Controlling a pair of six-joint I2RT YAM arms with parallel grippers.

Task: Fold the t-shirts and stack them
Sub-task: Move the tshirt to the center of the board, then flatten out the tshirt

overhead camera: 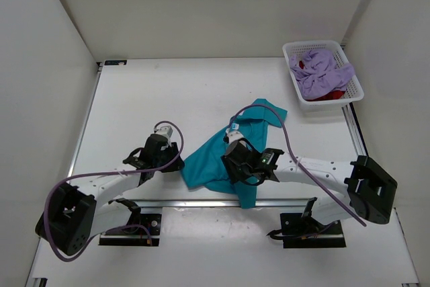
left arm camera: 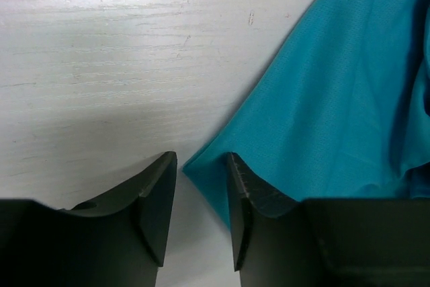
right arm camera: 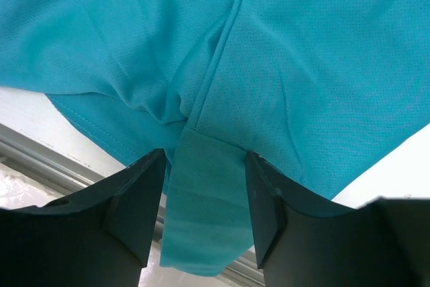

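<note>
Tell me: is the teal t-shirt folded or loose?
Not folded: the teal t-shirt lies rumpled and skewed on the table, one end overhanging its near edge.

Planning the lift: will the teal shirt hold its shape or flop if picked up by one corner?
Probably floppy: the teal shirt lies creased and bunched, so it should drape from a pinched corner. Likely light: the knit looks thin. Pushed, it would probably wrinkle rather than slide whole.
</note>
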